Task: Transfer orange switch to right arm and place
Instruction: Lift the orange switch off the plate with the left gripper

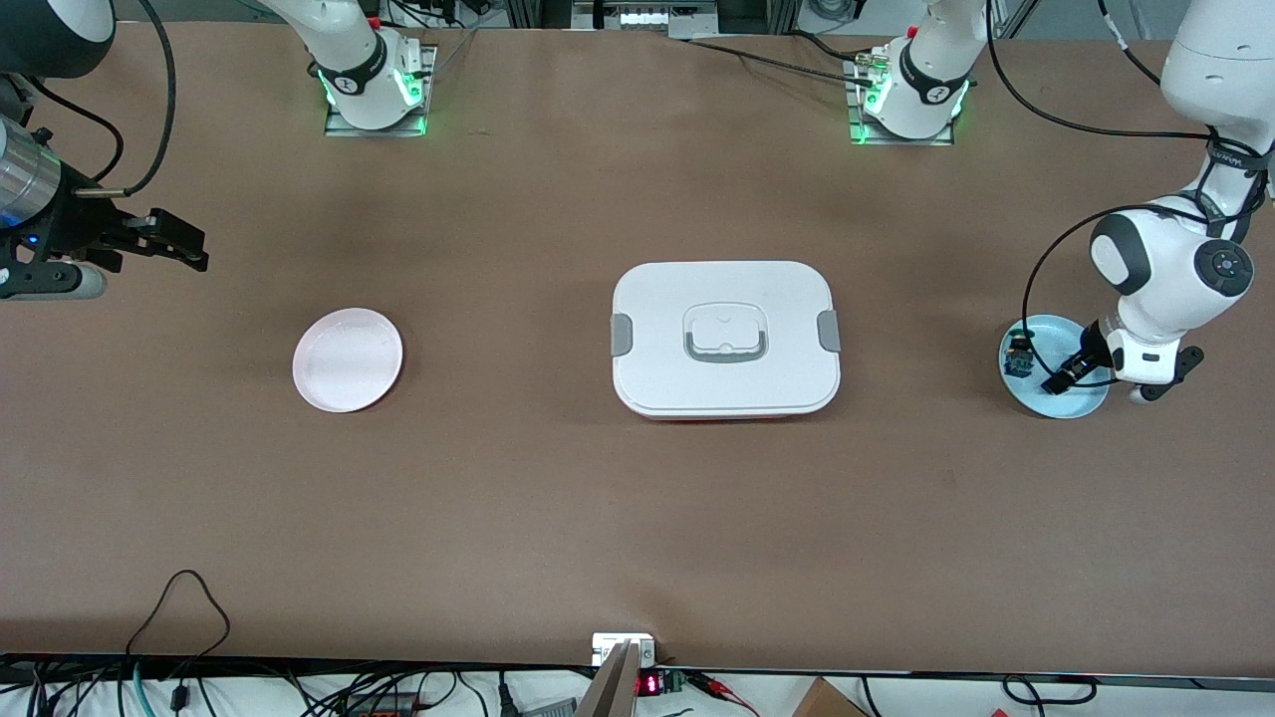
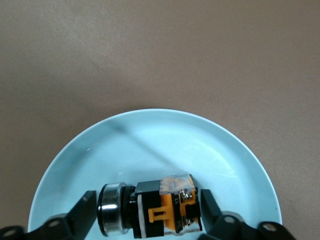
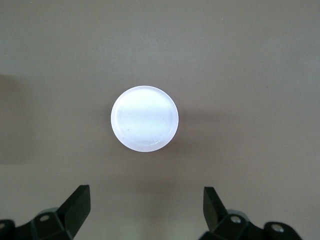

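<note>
The orange switch (image 2: 160, 210), black with a silver ring and an orange end, lies on its side on the light blue plate (image 2: 165, 145) at the left arm's end of the table. My left gripper (image 2: 149, 201) is down on that plate (image 1: 1084, 400), its fingers closing in on the switch's two ends. In the front view the left gripper (image 1: 1062, 376) hides the switch. My right gripper (image 1: 189, 249) hangs open and empty above the right arm's end of the table, and its wrist view looks down between the spread fingers (image 3: 80, 200) at a pink plate (image 3: 144, 118).
A blue-bodied part (image 1: 1018, 356) lies on the same blue plate, beside the left gripper. A white lidded box (image 1: 725, 339) with a grey handle stands mid-table. The pink plate (image 1: 348, 359) lies toward the right arm's end.
</note>
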`<state>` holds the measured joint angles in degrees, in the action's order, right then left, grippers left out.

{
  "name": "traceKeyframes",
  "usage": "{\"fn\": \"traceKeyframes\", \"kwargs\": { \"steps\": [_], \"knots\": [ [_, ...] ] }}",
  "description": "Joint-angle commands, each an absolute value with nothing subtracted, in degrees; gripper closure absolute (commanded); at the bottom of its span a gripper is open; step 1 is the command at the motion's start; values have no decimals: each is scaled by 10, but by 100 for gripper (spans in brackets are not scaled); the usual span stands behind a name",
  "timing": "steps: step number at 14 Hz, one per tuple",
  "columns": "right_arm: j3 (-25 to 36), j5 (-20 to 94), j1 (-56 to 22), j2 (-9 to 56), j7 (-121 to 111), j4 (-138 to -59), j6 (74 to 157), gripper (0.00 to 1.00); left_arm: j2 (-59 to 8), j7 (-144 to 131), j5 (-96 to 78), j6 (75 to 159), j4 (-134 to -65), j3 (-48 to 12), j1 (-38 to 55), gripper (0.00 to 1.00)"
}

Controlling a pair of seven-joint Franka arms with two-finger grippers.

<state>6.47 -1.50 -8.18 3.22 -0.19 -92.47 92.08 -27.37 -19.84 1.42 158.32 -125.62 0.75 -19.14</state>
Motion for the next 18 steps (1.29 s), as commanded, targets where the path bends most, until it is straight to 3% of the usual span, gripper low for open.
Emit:
{"fn": "traceKeyframes", "kwargs": {
  "steps": [1,2,4,10,12,16,18],
  "knots": [
    [64,-8,-83,23,-4,-924,912,0,-272,-194,6,1583,-1257,3,-195,34],
    [64,-8,-83,23,-4,-924,912,0,-272,-195,6,1583,-1257,3,-195,42],
    [64,-8,-83,23,-4,-924,911,0,-268,-193,6,1582,-1256,3,-194,50],
    [64,-8,-83,24,-2,-924,912,0,-222,-84,7,1567,-1248,2,-194,53],
    [63,-8,-83,24,4,-924,911,0,-203,-46,8,1495,-1214,0,-190,55],
    [63,-7,-83,25,-2,-924,912,0,-206,24,9,1273,-1082,-8,-185,60],
    [64,-7,-82,26,-4,-923,912,0,-206,25,9,1205,-1044,-21,-182,66]
  ]
}}
